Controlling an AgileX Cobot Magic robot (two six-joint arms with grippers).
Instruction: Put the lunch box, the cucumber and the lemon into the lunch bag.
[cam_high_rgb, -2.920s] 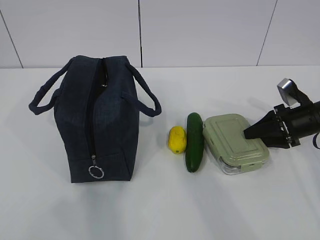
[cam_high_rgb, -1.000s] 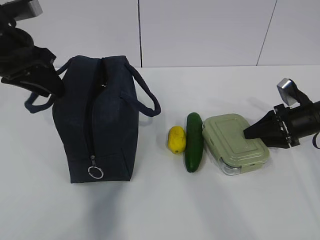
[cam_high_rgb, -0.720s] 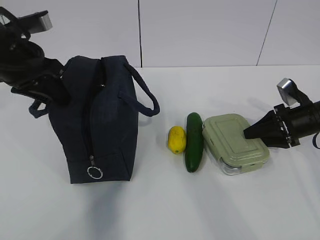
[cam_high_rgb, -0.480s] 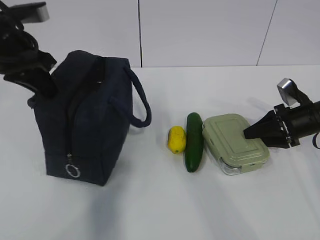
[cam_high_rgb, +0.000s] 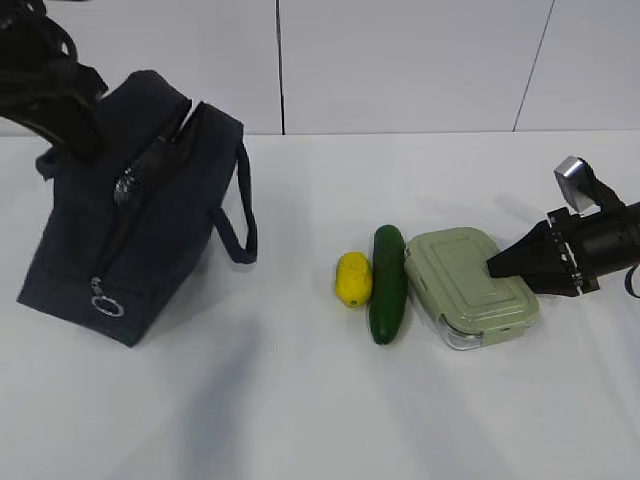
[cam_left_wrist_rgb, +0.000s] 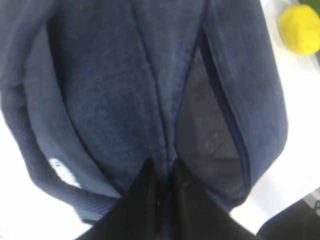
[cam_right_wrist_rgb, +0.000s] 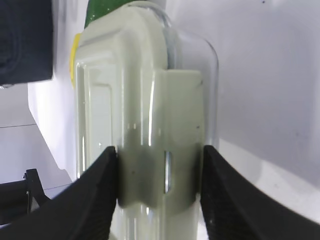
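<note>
The navy lunch bag leans over at the left with its zipper parted near the top. My left gripper is shut on the fabric by that gap. Up close, the left gripper pinches a fold of the lunch bag next to its grey lining. The yellow lemon, the cucumber and the sage-lidded lunch box lie side by side on the table. My right gripper holds the box's right end. In the wrist view the right gripper clamps the lunch box at its lid tab.
The zipper's ring pull hangs at the bag's near end, and one loop handle droops toward the lemon. The white table meets a white panelled wall behind.
My left gripper has shut on the bag and pulled it to the left. The bag has slid left, tipped over, and its zipper gap has widened. The right arm has not moved.
</note>
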